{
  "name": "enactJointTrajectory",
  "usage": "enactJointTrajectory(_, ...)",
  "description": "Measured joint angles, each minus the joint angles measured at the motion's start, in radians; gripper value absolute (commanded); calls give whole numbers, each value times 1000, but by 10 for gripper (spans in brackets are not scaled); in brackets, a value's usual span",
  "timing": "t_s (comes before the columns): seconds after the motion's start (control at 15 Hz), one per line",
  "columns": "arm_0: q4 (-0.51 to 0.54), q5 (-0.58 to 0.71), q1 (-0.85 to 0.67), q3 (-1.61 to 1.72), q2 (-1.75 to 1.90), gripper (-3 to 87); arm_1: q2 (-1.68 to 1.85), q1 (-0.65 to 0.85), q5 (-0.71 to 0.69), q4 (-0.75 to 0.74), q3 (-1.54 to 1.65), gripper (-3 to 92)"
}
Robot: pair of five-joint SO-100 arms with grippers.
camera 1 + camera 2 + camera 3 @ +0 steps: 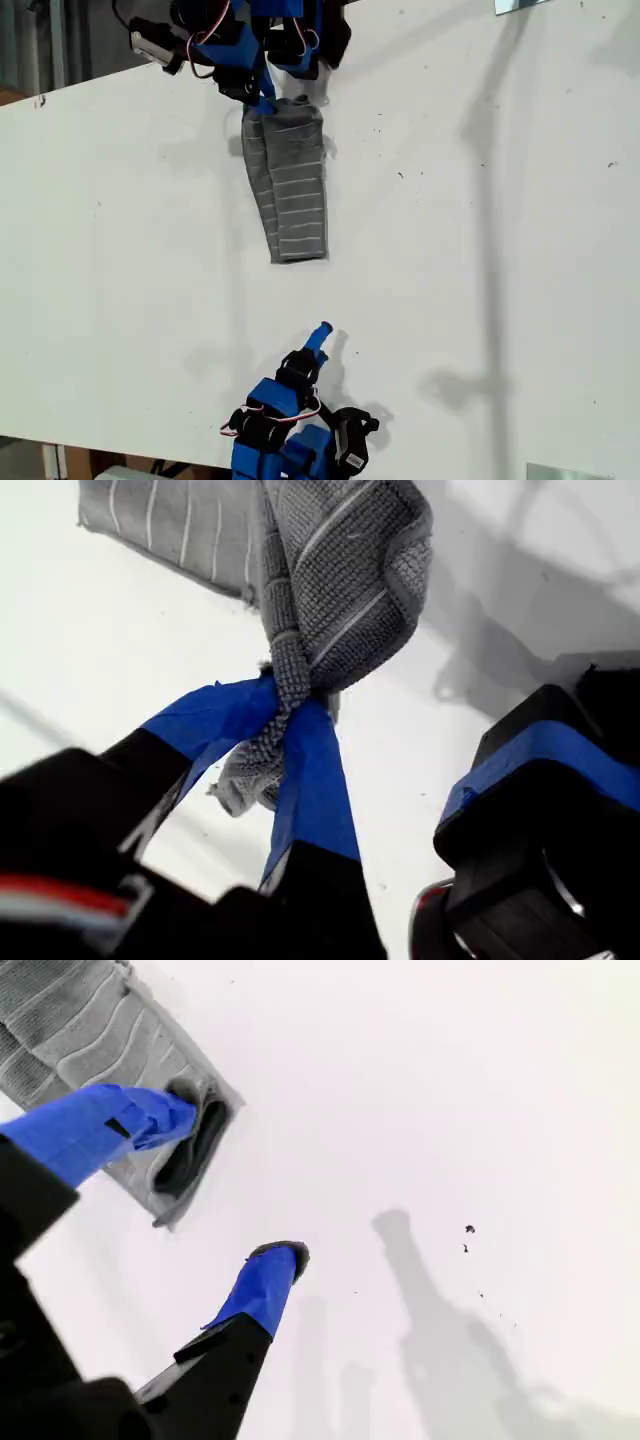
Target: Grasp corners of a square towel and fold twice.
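Note:
The towel (292, 185) lies on the white table as a narrow folded strip of dark-gray cloth with pale stripes, running from the upper arm toward the lower arm in the exterior view. My first gripper (268, 100) (285, 705) is shut on the strip's far end, with bunched cloth and a frayed corner (245, 780) poking between its blue fingers. The towel (350, 570) rises slightly there. My second gripper (322, 335) (232, 1185) stands open just short of the strip's near end (165, 1210), with nothing in it. The towel (80, 1030) lies beyond one fingertip.
The white table (480, 250) spreads wide to both sides of the strip in the exterior view, with arm shadows and small dark specks (468, 1230) on it. Its far edge (60, 95) runs along the exterior view's upper left. A metal piece (565, 472) sits at the lower right.

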Motion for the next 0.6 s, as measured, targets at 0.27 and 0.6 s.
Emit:
enactJointTrajectory(0.27,-25,0,11,0,-25,265,-84,23,-198,-123,-15,-1)
enactJointTrajectory(0.6,-31,-23,23,6,-29,263,-588,23,-499,-242,-419,-1)
